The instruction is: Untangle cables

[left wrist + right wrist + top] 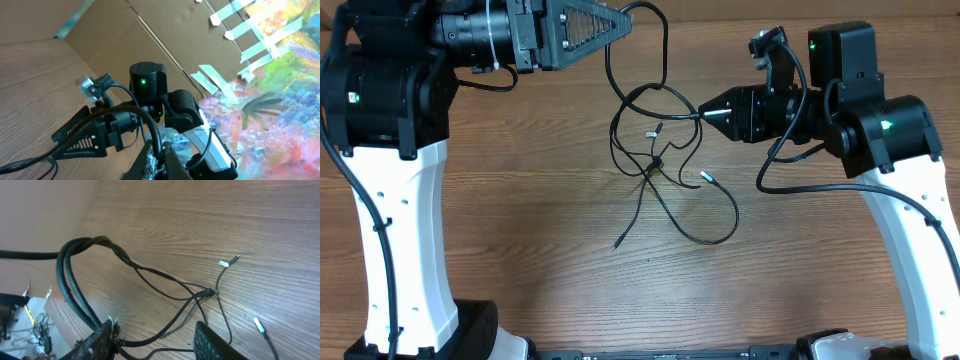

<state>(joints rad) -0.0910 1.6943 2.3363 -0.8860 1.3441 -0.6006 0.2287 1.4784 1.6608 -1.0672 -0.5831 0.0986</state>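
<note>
Robotics lab rig, not a home or shop. Two white arms with black joints, the left arm (405,230) and the right arm (910,230), stand at the near edge of a wood-grain bench (520,250) with green status lights lit. Thin black cables (655,165) lie mid-bench. Behind the right arm is a plain cardboard wall (150,35), with white tape strips (260,47) along a bright painted sheet (285,100). Small clutter (35,330) past the bench edge looks like loose wiring, too small to confirm.

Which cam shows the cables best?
Overhead: the cables show whole, with loops, junction and plug ends. Right wrist shows only part, close up, cut off by the frame; left wrist shows just a thick stretch arching from its left edge to the gripper.
</note>
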